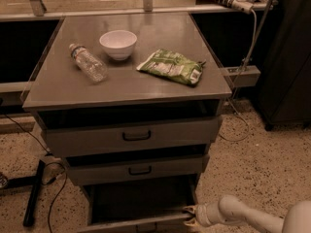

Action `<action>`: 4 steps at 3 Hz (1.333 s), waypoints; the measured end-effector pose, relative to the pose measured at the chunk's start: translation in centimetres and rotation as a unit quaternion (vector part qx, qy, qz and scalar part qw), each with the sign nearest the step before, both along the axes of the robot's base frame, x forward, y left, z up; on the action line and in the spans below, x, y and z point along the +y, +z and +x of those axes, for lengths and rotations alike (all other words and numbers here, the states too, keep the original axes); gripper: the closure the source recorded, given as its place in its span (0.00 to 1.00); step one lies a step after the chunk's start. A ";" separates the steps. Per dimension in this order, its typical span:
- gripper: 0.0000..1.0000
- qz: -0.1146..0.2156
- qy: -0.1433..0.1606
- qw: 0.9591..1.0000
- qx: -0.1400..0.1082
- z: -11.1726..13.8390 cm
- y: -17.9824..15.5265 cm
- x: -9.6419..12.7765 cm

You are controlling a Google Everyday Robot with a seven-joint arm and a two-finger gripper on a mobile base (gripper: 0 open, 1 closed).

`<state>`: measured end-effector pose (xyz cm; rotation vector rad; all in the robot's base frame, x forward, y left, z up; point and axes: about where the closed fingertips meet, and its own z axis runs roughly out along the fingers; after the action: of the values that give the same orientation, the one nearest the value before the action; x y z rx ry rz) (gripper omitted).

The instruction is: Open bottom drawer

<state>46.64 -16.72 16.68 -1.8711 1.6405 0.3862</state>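
The gripper (190,216) sat low at the near right of the cabinet (58,93), at the right end of the bottom drawer (131,223), approx. level with its front panel. Gripper aperture: closed; whether it had hold of anything: cannot tell. The bottom drawer was the lowest of the stack, and its front stood nearer than the middle drawer (138,170) above it, with a dark open cavity showing behind the panel, so it was judged already partly out. Key relation: the drawer front lay directly left of the gripper, with its long axis running left-right. Travel would therefore be toward the near side, perpendicular to that axis. The handle sat near the panel centre, well left of the gripper and mostly cut off by the frame edge. Only one arm was present, reaching in from the near right, so there was no choice of side. Count: 3 drawers (top drawer (131,136), middle, bottom), 1 gripper. On the cabinet top were 1 white bowl (118,43), 1 clear bottle (88,62) lying on its side and 1 green snack bag (171,67).
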 end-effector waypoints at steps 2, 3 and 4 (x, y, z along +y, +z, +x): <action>0.82 0.005 0.003 1.000 -0.004 -0.9 0.0 0.7; 0.58 0.005 0.003 1.000 -0.004 -0.9 0.0 0.7; 0.36 0.005 0.003 1.000 -0.004 -0.9 0.0 0.7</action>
<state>45.75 -16.05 16.68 -1.8679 1.6245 0.3881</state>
